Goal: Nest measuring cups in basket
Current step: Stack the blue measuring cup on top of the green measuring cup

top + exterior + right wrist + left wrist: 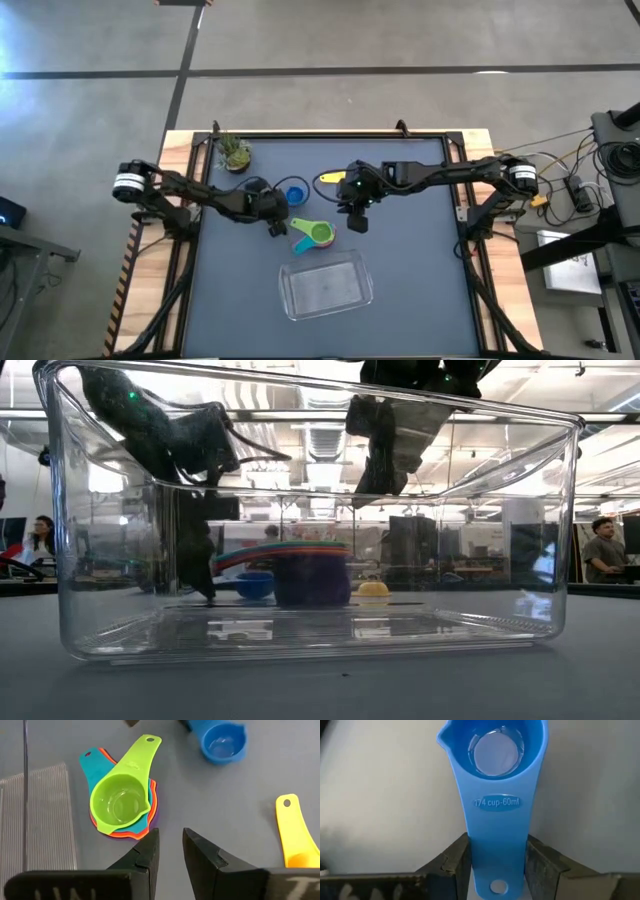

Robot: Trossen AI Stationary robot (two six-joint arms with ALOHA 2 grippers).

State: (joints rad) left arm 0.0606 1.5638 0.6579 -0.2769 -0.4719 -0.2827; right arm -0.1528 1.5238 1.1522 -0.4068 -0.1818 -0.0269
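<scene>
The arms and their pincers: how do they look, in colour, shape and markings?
Both arms are dark, slim and jointed. Each has a white band near its base, and the right arm shows a small green light. The left pincer has two flat, dark fingers with worn, greyish inner faces. The right pincer has two dark, wedge-shaped fingers that taper to blunt tips.
</scene>
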